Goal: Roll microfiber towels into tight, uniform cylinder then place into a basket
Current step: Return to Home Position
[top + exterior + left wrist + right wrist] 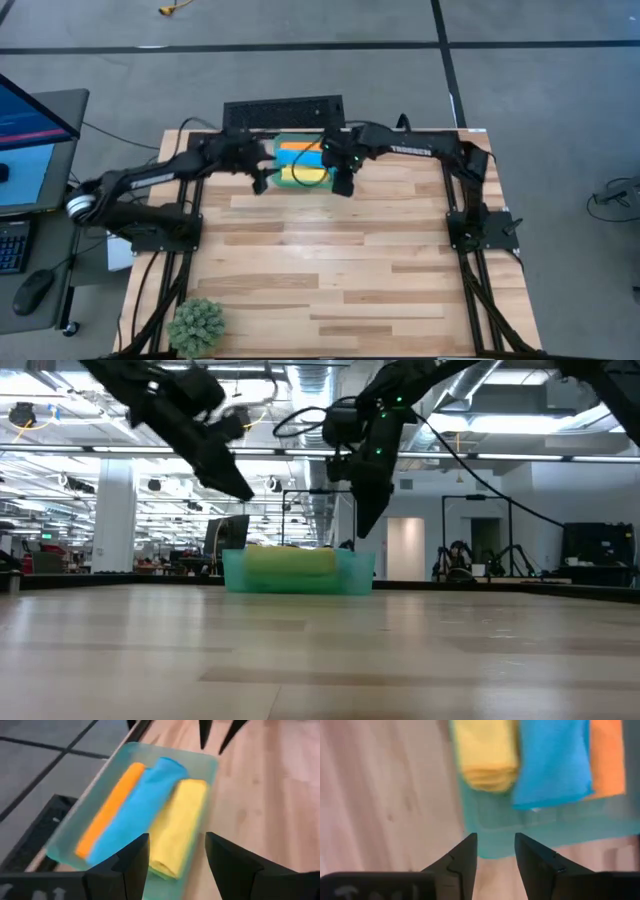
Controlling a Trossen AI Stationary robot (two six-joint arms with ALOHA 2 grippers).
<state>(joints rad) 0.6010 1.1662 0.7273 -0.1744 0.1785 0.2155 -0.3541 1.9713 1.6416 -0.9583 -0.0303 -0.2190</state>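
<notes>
1. A translucent teal-green basket (200, 764), rectangular and low-walled, sits at upper centre of the overhead frame.
2. Three rolled towels lie parallel inside it: the orange towel (110, 810) uppermost in that frame, the blue towel (142, 802) between, the yellow towel (177, 820) lowest.

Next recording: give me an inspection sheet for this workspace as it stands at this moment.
Surface: light wooden plank table, no spills seen.
Job's things: translucent teal plastic basket at the far edge holds rolled orange microfiber towel, blue towel and yellow towel side by side; green towel not made out.
Clutter: spiky green plant ball, near left corner.
Grippers: left gripper and right gripper open, empty, raised by the basket.
Cables: black cable trailing from right arm.
Surroundings: monitor, keyboard, mouse on desk at left.
</notes>
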